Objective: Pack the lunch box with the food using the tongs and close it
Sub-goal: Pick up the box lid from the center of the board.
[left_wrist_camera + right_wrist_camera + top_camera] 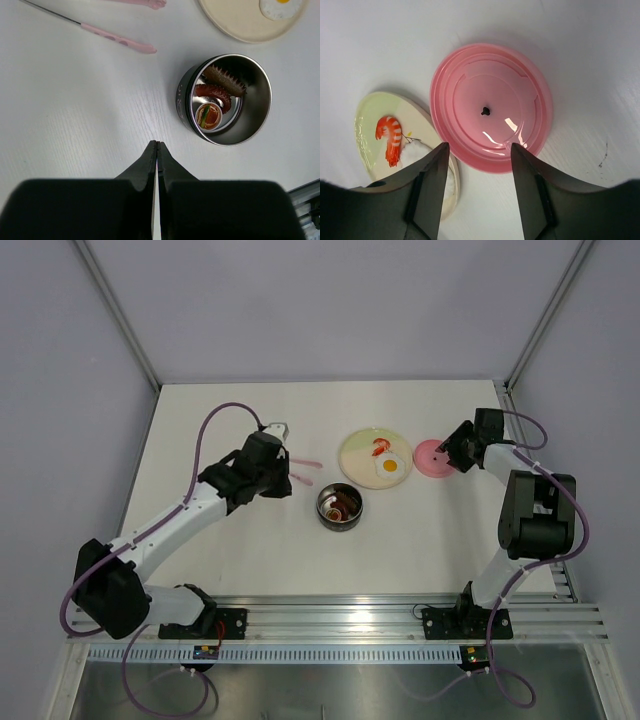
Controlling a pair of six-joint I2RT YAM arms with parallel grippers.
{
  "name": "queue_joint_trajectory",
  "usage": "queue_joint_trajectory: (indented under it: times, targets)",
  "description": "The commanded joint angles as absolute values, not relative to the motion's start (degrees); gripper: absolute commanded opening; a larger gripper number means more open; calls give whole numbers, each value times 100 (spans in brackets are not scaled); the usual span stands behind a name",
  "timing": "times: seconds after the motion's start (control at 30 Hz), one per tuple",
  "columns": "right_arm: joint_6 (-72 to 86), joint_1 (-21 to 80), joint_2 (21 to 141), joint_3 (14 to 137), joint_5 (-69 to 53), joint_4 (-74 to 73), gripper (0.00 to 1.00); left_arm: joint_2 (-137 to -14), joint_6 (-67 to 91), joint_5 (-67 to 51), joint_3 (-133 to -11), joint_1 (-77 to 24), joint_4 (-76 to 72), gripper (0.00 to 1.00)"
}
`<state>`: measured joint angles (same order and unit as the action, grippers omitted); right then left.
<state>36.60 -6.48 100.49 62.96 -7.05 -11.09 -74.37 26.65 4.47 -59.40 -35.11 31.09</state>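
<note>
The steel lunch box (341,507) stands at the table's middle. It holds a brown sea cucumber (225,80), a dark red curved piece (215,94) and a small round brown-red piece (209,116). The pale pink tongs (302,472) lie on the table left of it, held by nothing; both arms show in the left wrist view. My left gripper (157,143) hovers shut and empty just left of the lunch box (182,95). The fried egg (390,467) and a shrimp (390,137) lie on the cream plate (355,455). My right gripper (480,146) stands open over the near rim of the pink lid (490,105), which lies right of the plate.
The cream plate (365,130) sits close against the lid's (432,457) left side. Frame posts rise at the back corners, and a rail runs along the near edge by the arm bases.
</note>
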Motion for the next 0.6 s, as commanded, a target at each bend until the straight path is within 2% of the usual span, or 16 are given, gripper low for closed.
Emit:
queue_joint_trajectory:
  times: [0.0,0.13,0.3,0.57]
  targets:
    - [3691,-650,10019,6258,-738,-1020,61,-7602,2777,177,-5959,-3480,2848,0]
    - [3718,-659,10186,6302,-668,-1055,63,-7673,2812,114,-6012,-3480,2856,0]
    - [3691,-677,10239,6302,-571,-1028,59,-7664,2812,158,-5994,-3480,2804,0]
    - [3621,-694,10099,6205,-589,-967,59,-7770,2804,176,-6108,-3480,2830,0]
